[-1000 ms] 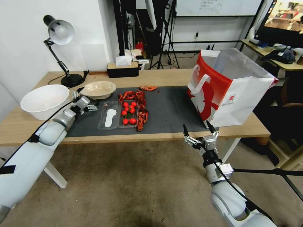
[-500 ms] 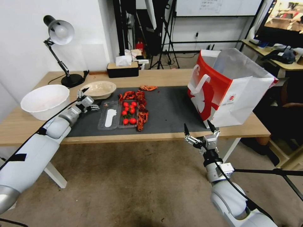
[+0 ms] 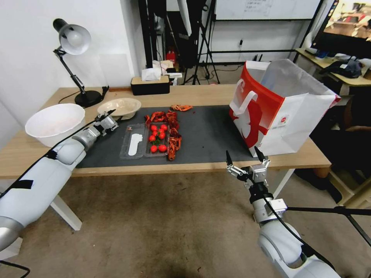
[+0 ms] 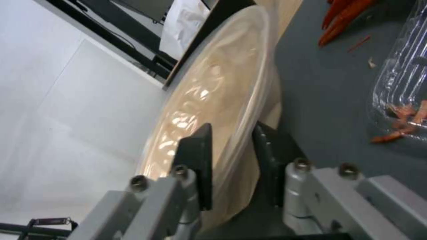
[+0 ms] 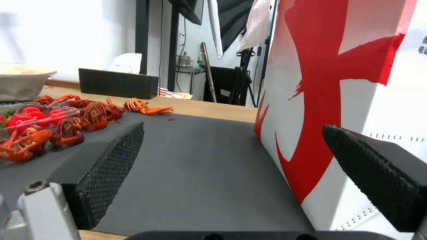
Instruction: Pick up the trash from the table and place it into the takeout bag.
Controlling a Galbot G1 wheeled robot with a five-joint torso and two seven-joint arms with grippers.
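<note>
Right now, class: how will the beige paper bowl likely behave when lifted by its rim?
The beige paper bowl looks thin-walled and empty, so probably light. Pinched at one rim edge by the left tool, it may flex or tilt. Its glossy inside suggests slipperiness.

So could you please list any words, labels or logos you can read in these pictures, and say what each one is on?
Nothing can be quoted letter for letter.
Takeout bag: a small round red logo with tiny print under it, too small to read.
Same bag in the right wrist view: small dark print at the edge, blurred.
Whiteboard behind: faint writing, unreadable.
Beige paper bowl, plastic tray: no text seen.
</note>
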